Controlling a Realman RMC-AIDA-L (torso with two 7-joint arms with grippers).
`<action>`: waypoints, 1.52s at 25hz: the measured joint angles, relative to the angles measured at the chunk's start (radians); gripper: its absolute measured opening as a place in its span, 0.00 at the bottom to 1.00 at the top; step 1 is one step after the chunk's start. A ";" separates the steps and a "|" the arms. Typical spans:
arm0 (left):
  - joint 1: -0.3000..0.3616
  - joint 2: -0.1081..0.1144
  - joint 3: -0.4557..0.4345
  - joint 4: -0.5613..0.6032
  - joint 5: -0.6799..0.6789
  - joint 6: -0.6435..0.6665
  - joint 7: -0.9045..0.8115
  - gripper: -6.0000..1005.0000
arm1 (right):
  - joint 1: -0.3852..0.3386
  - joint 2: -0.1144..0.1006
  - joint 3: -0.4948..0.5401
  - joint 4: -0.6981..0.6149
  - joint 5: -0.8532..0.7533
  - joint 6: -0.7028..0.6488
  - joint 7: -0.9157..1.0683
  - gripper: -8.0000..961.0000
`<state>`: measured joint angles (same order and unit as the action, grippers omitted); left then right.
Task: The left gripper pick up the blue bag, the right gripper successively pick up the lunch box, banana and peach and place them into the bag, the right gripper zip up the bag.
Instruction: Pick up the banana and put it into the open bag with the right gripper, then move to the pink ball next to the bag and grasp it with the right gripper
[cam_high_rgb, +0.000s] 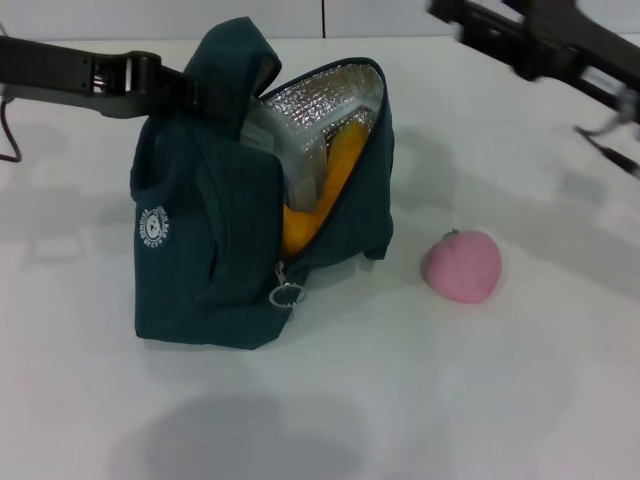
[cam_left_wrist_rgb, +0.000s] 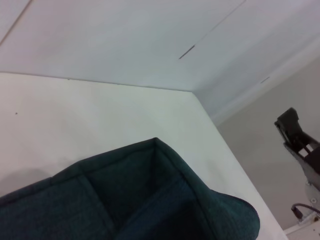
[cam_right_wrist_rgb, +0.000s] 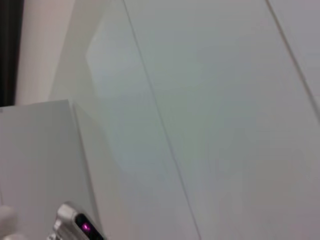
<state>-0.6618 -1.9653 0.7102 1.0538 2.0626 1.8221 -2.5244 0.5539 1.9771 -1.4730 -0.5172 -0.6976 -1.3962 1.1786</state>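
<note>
Bare table (cam_high_rgb: 520, 380) lies open all round the peach (cam_high_rgb: 462, 266), so I can reach it from above or from my right. The blue bag (cam_high_rgb: 210, 250) stands just beside it on my left, its mouth partly filled by the banana (cam_high_rgb: 325, 190).

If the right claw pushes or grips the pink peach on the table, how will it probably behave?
The peach is round and lies free on the table, so a sideways push would probably roll it. Its skin looks matte, so it likely is not slippery. Being small, it is probably light.
</note>
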 joint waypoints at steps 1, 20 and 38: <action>-0.001 0.000 0.000 0.000 0.000 0.000 0.000 0.05 | -0.017 -0.011 -0.001 -0.008 -0.009 -0.006 0.009 0.84; -0.003 -0.004 0.000 -0.011 -0.005 0.000 0.005 0.05 | -0.224 0.014 0.295 -0.243 -0.835 0.048 0.180 0.84; -0.009 -0.004 0.003 -0.011 -0.006 0.000 0.018 0.05 | -0.053 0.035 0.213 -0.015 -0.879 0.239 0.185 0.83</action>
<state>-0.6703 -1.9696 0.7128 1.0430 2.0569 1.8223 -2.5066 0.5004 2.0125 -1.2603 -0.5326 -1.5765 -1.1573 1.3641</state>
